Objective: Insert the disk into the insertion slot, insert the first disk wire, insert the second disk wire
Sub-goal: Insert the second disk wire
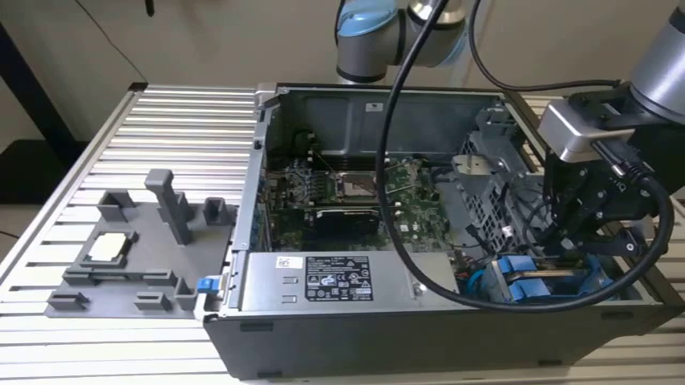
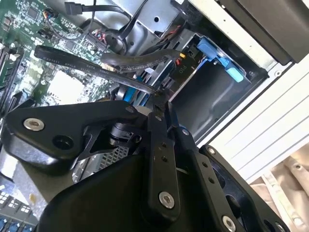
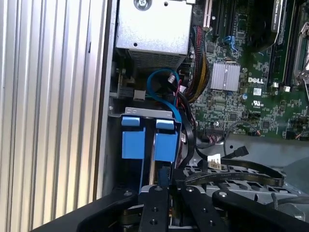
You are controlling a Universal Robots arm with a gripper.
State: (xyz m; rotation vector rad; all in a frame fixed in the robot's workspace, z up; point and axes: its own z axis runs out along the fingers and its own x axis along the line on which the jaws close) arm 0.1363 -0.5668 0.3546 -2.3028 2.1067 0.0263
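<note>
- We see our gripper in plain black.
- Just ahead of it, the disk shows bright blue frame tabs.
- Farther beyond it, the motherboard is green (flecked with silver).
- Well away from it, the table is silver, ribbed in stripes.

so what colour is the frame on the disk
Bright blue. The disk frame shows best in the first wrist view.

I count one open computer case, holding one green motherboard and one grey power-supply box. In the exterior view, two blue tabs sit at its four o'clock, and one grey fixture tray lies at its nine o'clock.
</note>
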